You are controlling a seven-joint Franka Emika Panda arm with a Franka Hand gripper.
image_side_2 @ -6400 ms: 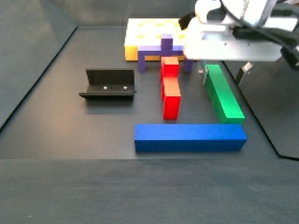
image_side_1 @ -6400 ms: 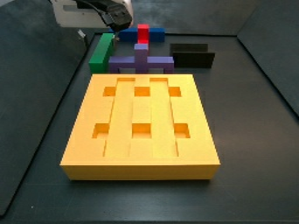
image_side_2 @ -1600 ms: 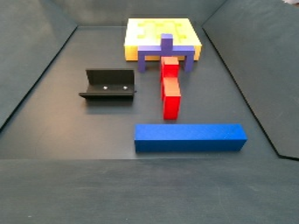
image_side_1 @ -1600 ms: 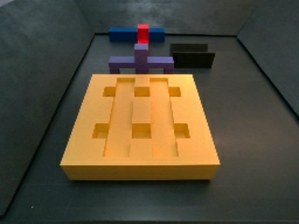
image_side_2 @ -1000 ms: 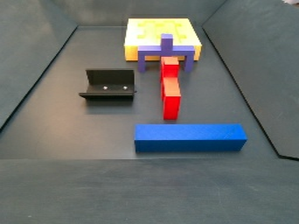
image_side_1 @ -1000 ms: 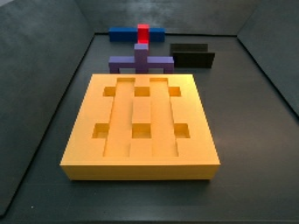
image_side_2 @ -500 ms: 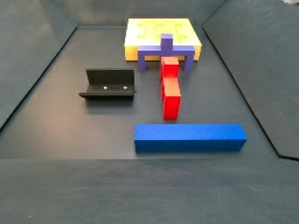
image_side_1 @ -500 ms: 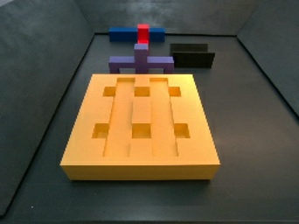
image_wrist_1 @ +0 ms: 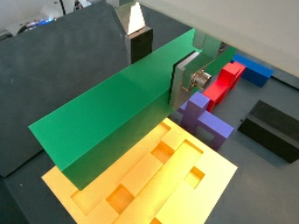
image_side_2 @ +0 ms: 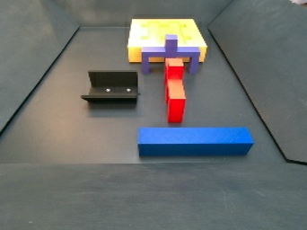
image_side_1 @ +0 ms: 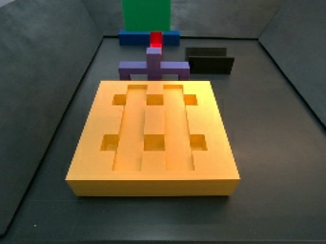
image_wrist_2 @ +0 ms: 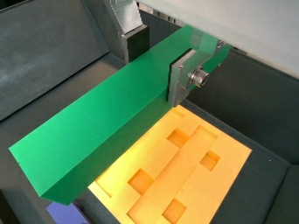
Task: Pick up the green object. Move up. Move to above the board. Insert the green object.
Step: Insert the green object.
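My gripper (image_wrist_1: 162, 66) is shut on the green object (image_wrist_1: 111, 114), a long plain green bar clamped across its width between both fingers (image_wrist_1: 186, 77). Both wrist views show it held high over the board (image_wrist_1: 140, 188), the orange-yellow slab with grooves and square holes; see also the gripper (image_wrist_2: 159, 63), the bar (image_wrist_2: 100, 131) and the board (image_wrist_2: 222, 153). In a side view only the bar's lower end (image_side_1: 147, 14) hangs in at the top edge, behind the board (image_side_1: 152, 133); the gripper itself is out of that view. Another side view shows the board (image_side_2: 150, 31) far off, without bar or gripper.
A purple cross-shaped block (image_side_1: 152, 67) lies against the board's far end, with a red bar (image_side_2: 177, 90) and a blue block (image_side_2: 196, 140) beyond it. The black fixture (image_side_2: 110, 86) stands to one side. Dark walls enclose the floor.
The green bar's lower end has come into a side view at the top edge; half a second ago it was out of view. The floor pieces have not moved.
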